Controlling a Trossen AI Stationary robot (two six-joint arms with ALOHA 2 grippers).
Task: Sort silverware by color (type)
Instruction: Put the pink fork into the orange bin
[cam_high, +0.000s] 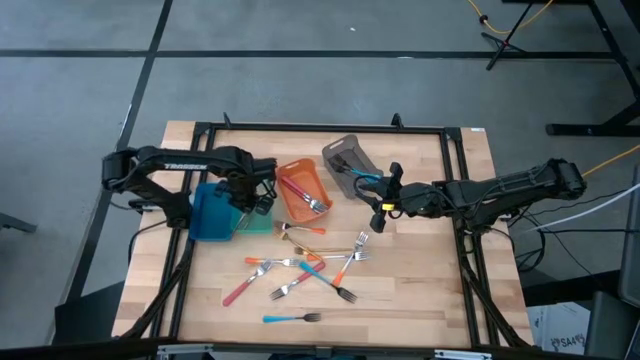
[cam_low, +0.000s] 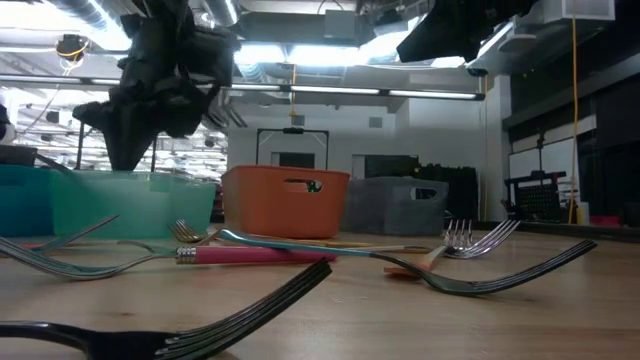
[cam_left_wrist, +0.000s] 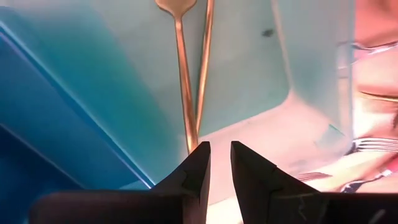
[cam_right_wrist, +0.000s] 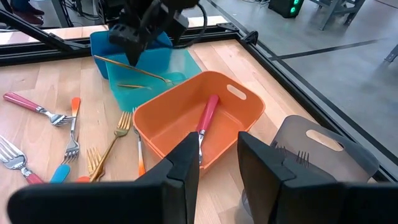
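The left hand was part open beside a gold fork over the teal bin. The right hand hung beside the grey bin, fingers a little apart, holding nothing. One pink fork lay inside the orange bin. Other forks lay scattered on the tabletop.

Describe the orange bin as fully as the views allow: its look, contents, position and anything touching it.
The orange bin is a rectangular tub of what looks like smooth plastic, with rounded corners and a slot handle cut in an end wall. It sits upright on the wooden table, between the teal bin and the grey bin. One red-handled fork lies inside it, slanted along the floor. A gold fork and an orange-handled utensil lie on the table close by its outer wall; contact cannot be confirmed. Neither gripper touches it.
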